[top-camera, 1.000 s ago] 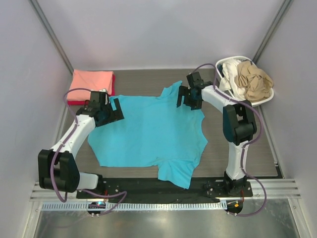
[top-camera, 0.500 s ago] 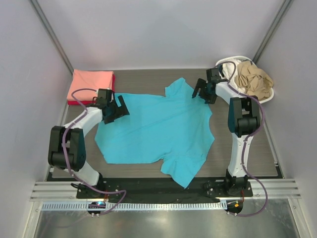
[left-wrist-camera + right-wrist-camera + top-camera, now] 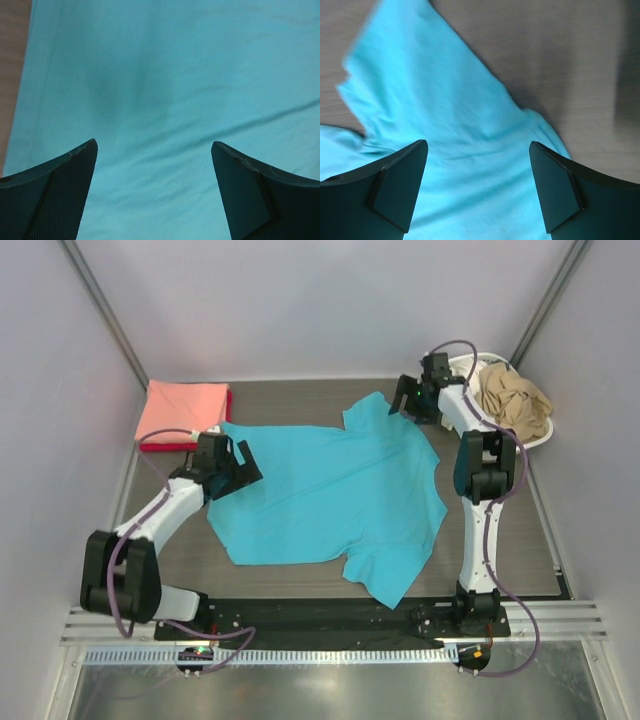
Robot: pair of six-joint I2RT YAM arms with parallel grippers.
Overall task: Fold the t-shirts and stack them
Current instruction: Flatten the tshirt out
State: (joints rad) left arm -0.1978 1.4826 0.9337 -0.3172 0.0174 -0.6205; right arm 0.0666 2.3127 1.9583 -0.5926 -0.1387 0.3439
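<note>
The left arm bends at its elbow near the bench's (image 3: 290, 400) near-left corner and stretches its forearm forward and to the right, so the left claw (image 3: 236, 462) sits over the left edge of the turquoise t-shirt (image 3: 330, 490). In the left wrist view its fingers (image 3: 60, 192) are spread wide with flat turquoise cloth filling the gap and nothing pinched; whether the tips touch the cloth I cannot tell. The right arm rises from its base, folds at the elbow and reaches to the far side, with the right claw (image 3: 405, 403) at the shirt's far sleeve. Its fingers (image 3: 395, 187) are spread apart too, over the sleeve and a strip of bare bench.

The turquoise shirt lies opened out in the middle of the bench. Its long axis runs left to right, a little tilted, hem to the left, shoulders to the right, one sleeve pointing far and the other near.

A folded salmon-pink t-shirt (image 3: 185, 405) lies on a red t-shirt (image 3: 160, 447) in the far-left corner. A tan t-shirt (image 3: 510, 400) is heaped in the white basket (image 3: 538, 440) at far right
</note>
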